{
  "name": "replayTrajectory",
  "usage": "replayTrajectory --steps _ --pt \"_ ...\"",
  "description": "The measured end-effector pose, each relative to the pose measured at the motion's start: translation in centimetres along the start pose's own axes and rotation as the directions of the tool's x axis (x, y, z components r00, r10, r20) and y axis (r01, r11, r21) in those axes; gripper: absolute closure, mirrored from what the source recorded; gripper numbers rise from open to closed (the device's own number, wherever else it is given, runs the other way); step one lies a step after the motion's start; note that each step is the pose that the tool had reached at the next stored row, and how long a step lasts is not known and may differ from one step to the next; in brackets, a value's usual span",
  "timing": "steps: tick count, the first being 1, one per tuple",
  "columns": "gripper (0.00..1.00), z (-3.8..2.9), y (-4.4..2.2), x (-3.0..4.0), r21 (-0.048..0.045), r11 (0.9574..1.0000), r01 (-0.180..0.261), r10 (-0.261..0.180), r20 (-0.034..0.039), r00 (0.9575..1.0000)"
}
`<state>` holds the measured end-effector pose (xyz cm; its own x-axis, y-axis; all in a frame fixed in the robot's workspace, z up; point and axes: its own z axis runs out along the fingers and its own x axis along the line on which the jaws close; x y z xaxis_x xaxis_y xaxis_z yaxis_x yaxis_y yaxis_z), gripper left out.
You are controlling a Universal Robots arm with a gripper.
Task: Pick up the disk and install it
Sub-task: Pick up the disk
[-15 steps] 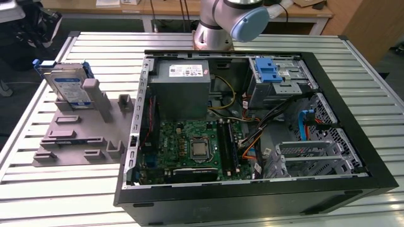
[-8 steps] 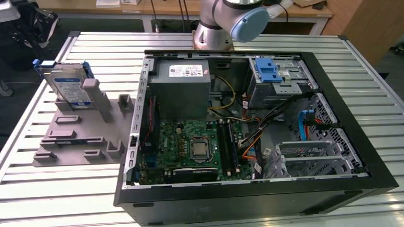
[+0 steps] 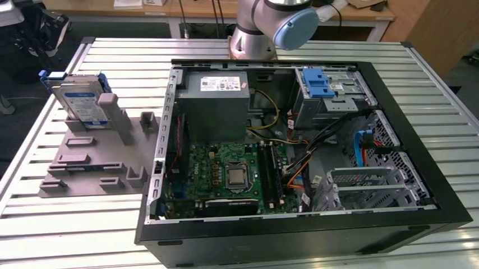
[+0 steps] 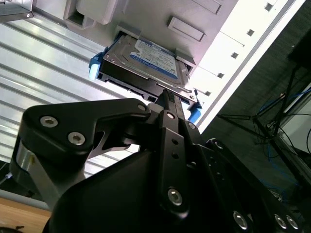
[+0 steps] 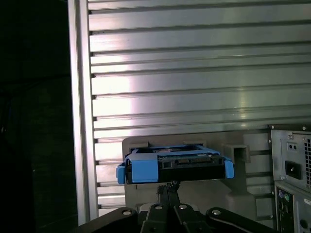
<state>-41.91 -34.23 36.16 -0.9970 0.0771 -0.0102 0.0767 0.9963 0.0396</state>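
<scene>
Hovering just short of the disk (image 5: pixel 175 166), the gripper (image 5: pixel 167 186) is pressing its fingers (image 4: pixel 170 126) together with no gap showing between them, and nothing is sitting in their grasp. In both wrist views the tips are pointing straight at the disk's near long edge; whether they are touching it I cannot tell. The disk is standing on edge in a slot of the grey holder plate (image 3: pixel 82 168). Its blue carrier bracket (image 5: pixel 144 170) is jutting out past both short ends, well to either side of the fingers. In the second wrist view the labelled face is slanting away to one side of the tips. Beyond the disk from the fingers, the ribbed aluminium table (image 5: pixel 194 73) is lying bare, leaving open room on that side. In the exterior view the holder plate is sitting to the exterior view's left of the open computer case (image 3: pixel 299 241), whose side wall is running just beside the plate's edge, while the disk itself is standing well apart from that wall, near the table's outer rim
</scene>
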Motion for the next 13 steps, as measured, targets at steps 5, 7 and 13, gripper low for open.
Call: replayTrajectory --steps 5,7,13 --pt "0.89 0.0 0.0 0.01 -0.0001 1.0 0.008 -0.008 -0.0004 1.0" --pt "0.89 0.0 0.0 0.01 -0.0002 0.9999 0.015 -0.015 -0.0006 0.9999" --pt "0.89 0.0 -0.01 0.09 -0.0006 0.9988 0.048 -0.048 -0.0019 0.9988"
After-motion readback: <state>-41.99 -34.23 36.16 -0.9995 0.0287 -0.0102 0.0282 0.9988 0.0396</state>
